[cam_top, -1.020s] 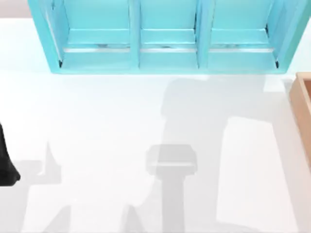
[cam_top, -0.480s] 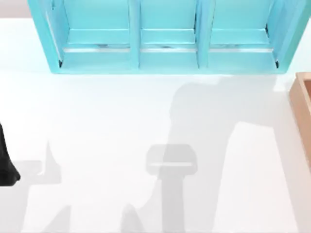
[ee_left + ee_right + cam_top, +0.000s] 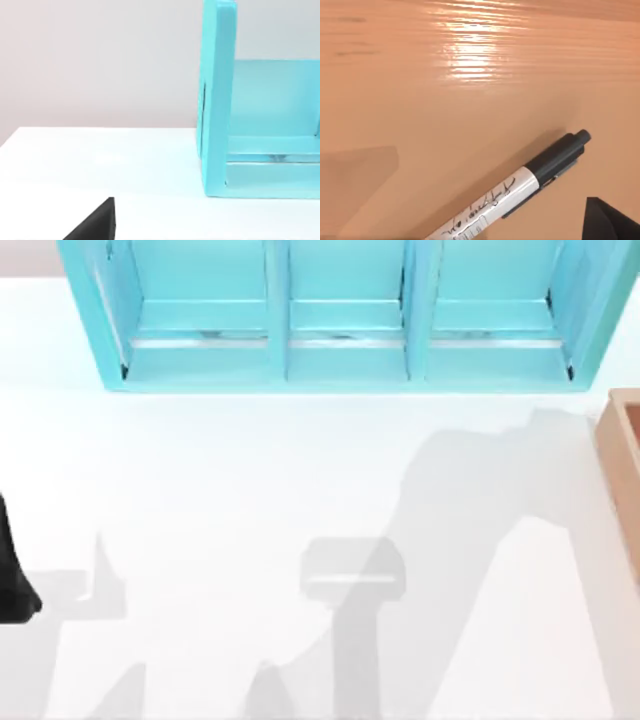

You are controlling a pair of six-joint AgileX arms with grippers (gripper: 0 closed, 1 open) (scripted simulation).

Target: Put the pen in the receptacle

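Note:
The pen (image 3: pixel 520 187) is black with a white label band. In the right wrist view it lies slanted against the tan wooden surface of the receptacle (image 3: pixel 445 100), casting a shadow right beside it. A dark corner of my right gripper (image 3: pixel 610 220) sits close by the pen's black end. I cannot tell whether the pen is held. From above, the receptacle (image 3: pixel 622 470) is a wooden box at the table's right edge. My left arm (image 3: pixel 12 580) is parked at the left edge, and a dark part of its gripper (image 3: pixel 95 222) shows in the left wrist view.
A cyan shelf unit (image 3: pixel 340 350) with three bays stands along the back of the white table (image 3: pixel 200 490); its end wall (image 3: pixel 217 100) rises near the left arm. A large arm shadow (image 3: pixel 470 500) falls on the table's right half.
The big arm shadow on the table has slid to the right, toward the wooden box. The left arm has not moved.

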